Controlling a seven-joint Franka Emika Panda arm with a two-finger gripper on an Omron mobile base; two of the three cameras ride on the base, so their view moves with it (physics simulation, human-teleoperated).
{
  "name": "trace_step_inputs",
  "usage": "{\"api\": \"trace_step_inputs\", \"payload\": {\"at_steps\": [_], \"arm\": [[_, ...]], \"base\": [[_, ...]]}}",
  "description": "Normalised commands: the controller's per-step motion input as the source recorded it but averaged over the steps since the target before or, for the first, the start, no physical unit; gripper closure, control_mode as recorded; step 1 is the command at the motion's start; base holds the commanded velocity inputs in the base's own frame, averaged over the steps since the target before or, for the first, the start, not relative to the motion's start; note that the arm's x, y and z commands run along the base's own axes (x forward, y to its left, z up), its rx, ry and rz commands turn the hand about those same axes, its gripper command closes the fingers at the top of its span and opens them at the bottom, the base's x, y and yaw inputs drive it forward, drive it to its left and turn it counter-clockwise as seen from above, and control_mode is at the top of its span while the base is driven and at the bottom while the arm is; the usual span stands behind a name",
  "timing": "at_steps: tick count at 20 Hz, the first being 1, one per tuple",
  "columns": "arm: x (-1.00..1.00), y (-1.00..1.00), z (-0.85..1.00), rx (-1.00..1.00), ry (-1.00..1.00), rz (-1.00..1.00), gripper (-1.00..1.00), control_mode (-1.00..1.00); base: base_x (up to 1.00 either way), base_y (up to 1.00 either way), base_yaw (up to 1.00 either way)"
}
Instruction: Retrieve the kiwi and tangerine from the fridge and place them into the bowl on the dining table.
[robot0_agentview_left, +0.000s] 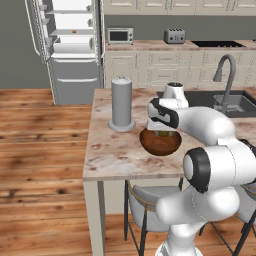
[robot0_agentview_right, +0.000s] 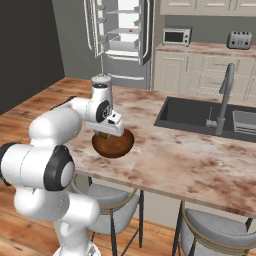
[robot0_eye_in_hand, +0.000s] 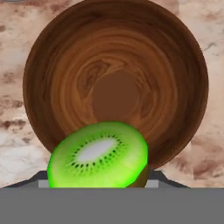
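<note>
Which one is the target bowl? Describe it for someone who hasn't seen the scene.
Find the dining table, the stone-topped island with the sink. The bowl sits near its front edge, beside the tall grey cylinder. It is low, round and glossy dark brown, directly under the kiwi held in the jaws.

No readable text, label, brand, number or sign appears anywhere: the microwave (robot0_agentview_left: 120, 35) at twelve o'clock and the toaster (robot0_agentview_left: 174, 35) bear none.

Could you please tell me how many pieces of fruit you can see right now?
2: a cut kiwi held in the claw above the bowl, and a small orange fruit on a shelf in the open fridge. Others may be hidden.
</note>
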Motion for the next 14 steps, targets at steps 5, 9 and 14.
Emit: {"api": "trace_step_inputs", "payload": {"at_steps": [5,9,14], "arm": [[0.26,0.00,-0.30,0.00,0.00,0.00,1.00,-1.00],[0.24,0.00,-0.28,0.00,0.01,0.00,1.00,-1.00],[0.26,-0.07,-0.24,0.00,0.03,0.00,1.00,-1.00]], "base": [[0.00,0.00,0.00],[0.00,0.00,0.00],[0.00,0.00,0.00]]}}
